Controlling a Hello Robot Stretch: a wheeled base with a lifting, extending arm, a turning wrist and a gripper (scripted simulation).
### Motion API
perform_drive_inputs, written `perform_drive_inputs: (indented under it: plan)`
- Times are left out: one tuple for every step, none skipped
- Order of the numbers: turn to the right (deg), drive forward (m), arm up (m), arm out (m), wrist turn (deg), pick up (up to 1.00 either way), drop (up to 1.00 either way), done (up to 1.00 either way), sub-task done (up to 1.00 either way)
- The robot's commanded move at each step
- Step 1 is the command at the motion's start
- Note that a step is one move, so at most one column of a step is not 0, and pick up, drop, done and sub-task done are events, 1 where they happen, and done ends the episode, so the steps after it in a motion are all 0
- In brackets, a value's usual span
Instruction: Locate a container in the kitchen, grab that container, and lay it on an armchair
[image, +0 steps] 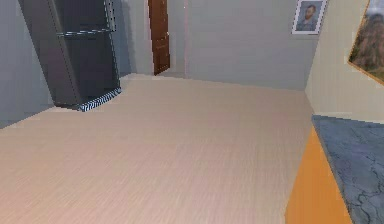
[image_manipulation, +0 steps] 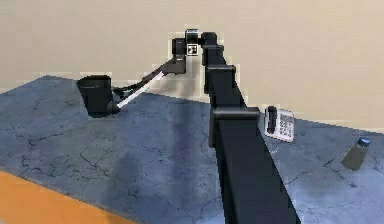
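- Container (image_manipulation: 97, 95): dark, round, open-topped, standing on a mottled blue-grey stone counter (image_manipulation: 60, 140); contents hidden.
- Gripper (image_manipulation: 125, 98) ends at it; cannot tell whether it holds anything.
- White phone (image_manipulation: 280, 124) lies further along.

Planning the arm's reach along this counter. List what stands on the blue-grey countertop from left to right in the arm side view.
dark container → white phone-like device → small grey object
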Motion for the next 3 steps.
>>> perform_drive_inputs:
  plan:
    - [0.0, 0.00, 0.00, 0.00, -30.0, 0.00, 0.00, 0.00, 0.00]
    - [0.0, 0.00, 0.00, -0.48, 0.0, 0.00, 0.00, 0.00, 0.00]
    - [-45.0, 0.00, 0.00, 0.00, 0.0, 0.00, 0.00, 0.00, 0.00]
